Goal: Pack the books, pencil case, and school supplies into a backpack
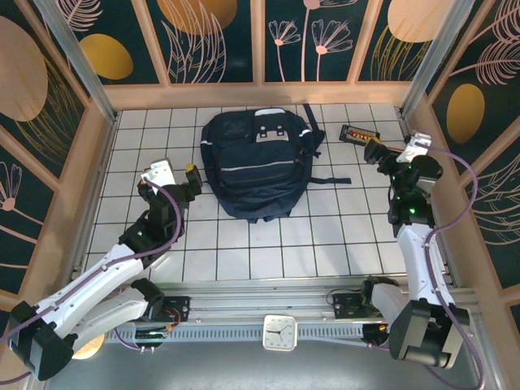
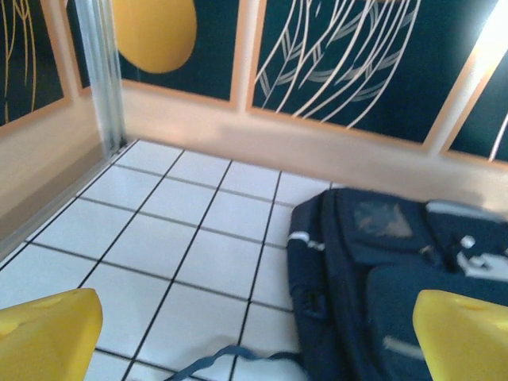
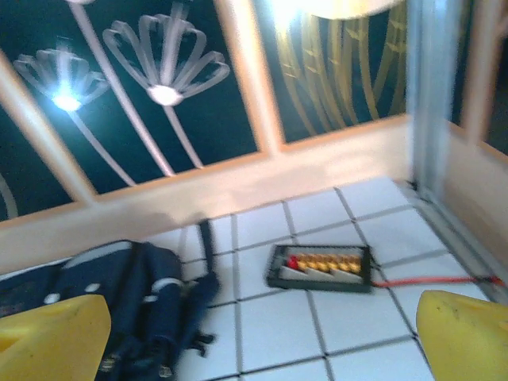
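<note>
Backpack (image 1: 258,166) lies flat, upper centre of top view, zip unclear | we judge its load already inside, little left beyond checking closure | left gripper (image 1: 175,180) and right gripper (image 1: 394,154) flank it, both wide open, empty

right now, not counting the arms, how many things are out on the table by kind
backpack: 1
black box with orange lights: 1
white clock, on the near rail: 1
total: 3
</note>
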### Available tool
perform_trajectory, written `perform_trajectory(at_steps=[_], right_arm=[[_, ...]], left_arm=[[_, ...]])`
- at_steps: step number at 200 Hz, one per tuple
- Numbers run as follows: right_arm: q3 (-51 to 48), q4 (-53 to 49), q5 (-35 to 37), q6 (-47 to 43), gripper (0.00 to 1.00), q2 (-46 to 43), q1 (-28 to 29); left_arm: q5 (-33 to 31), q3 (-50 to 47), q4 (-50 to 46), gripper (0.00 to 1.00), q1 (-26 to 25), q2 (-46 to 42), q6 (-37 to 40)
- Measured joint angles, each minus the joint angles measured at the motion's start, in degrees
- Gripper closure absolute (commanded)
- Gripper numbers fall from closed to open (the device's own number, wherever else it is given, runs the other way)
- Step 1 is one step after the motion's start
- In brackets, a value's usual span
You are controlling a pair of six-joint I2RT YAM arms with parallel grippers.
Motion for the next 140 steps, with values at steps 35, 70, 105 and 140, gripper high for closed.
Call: perform_trajectory(at_steps=[35, 70, 105, 140], right_arm=[[-2.60, 3.21, -0.98, -0.17, 0.01, 7.34, -3.37], [-5.79, 14.67, -3.74, 0.74, 0.01, 22.34, -3.17], [-9.75, 21.77, -3.82, 1.14, 0.01, 29.27, -0.26], [-10.10, 28.41, -3.21, -0.50, 0.01, 31.30, 2.82]], left_arm=[[-0.11, -0.31, 0.98, 0.01, 1.88, 0.35, 1.22], [4.74, 1.64, 0.09, 0.01, 8.41, 5.14, 1.73], [7.93, 2.05, -1.60, 0.01, 13.22, 6.64, 2.64], [12.74, 1.49, 3.52, 0.01, 23.17, 7.10, 6.08]])
